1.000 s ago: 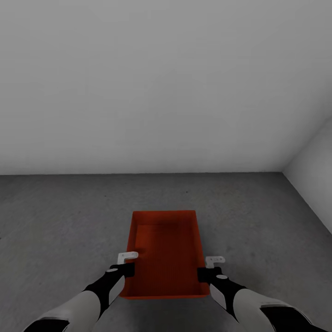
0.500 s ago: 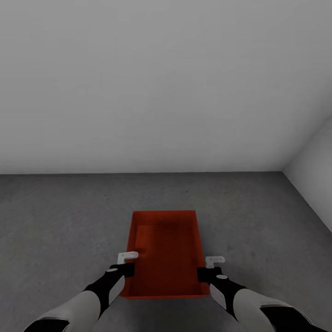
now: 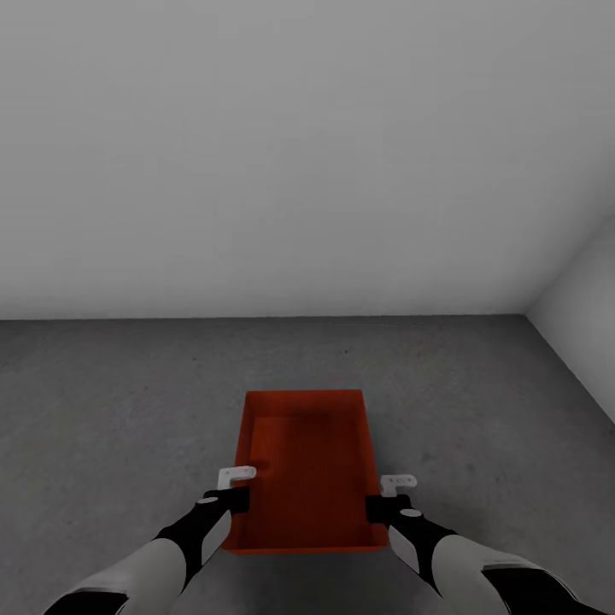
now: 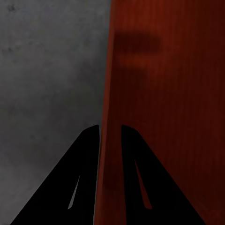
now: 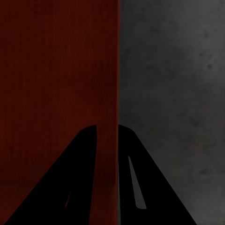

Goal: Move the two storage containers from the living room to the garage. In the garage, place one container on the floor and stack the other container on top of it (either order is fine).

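One orange-red storage container (image 3: 307,465), lidless and empty, lies lengthwise in front of me over the garage's dark grey concrete floor (image 3: 111,401). My left gripper (image 3: 239,495) is shut on its left wall near the closer end. My right gripper (image 3: 380,504) is shut on its right wall opposite. In the left wrist view the fingers of the left gripper (image 4: 110,129) straddle the wall of the container (image 4: 164,93). The right wrist view shows the right gripper (image 5: 108,127) pinching the container (image 5: 56,70) the same way. Whether the container touches the floor I cannot tell.
A plain grey back wall (image 3: 299,154) stands beyond the container. A side wall (image 3: 589,325) meets it in a corner at the right. Bare concrete spreads to the left and ahead of the container.
The line where the back wall meets the floor has crept slightly up the picture, a small camera shift. The container and both grippers keep their places.
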{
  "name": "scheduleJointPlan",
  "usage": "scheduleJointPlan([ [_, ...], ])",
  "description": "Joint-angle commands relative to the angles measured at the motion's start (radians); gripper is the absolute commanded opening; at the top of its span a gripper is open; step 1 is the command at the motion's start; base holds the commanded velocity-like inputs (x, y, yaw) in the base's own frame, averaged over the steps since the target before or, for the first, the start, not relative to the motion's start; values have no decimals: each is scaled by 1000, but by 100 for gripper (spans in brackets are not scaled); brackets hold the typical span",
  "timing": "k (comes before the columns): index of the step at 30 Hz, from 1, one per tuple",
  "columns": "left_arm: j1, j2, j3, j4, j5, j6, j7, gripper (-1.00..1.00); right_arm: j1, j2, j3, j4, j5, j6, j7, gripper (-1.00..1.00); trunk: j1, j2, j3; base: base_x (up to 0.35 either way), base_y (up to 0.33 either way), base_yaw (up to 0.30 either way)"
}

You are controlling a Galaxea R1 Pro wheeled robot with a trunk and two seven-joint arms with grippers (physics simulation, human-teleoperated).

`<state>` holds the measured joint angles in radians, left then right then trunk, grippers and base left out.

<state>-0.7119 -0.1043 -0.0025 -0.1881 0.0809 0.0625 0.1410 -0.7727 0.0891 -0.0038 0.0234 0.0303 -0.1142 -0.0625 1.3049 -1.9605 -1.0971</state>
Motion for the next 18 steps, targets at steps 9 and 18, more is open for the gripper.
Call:
scheduleJointPlan([
  [9, -1, 46, 46, -14, -10, 7, 17, -100, 0, -6, -8, 4, -9, -5, -7, -100, 34, -64, -29, 0, 0, 0],
  [18, -1, 46, 46, -14, -10, 7, 17, -100, 0, -6, -8, 4, -9, -5, -7, -100, 46, -85, -38, 0, 0, 0],
])
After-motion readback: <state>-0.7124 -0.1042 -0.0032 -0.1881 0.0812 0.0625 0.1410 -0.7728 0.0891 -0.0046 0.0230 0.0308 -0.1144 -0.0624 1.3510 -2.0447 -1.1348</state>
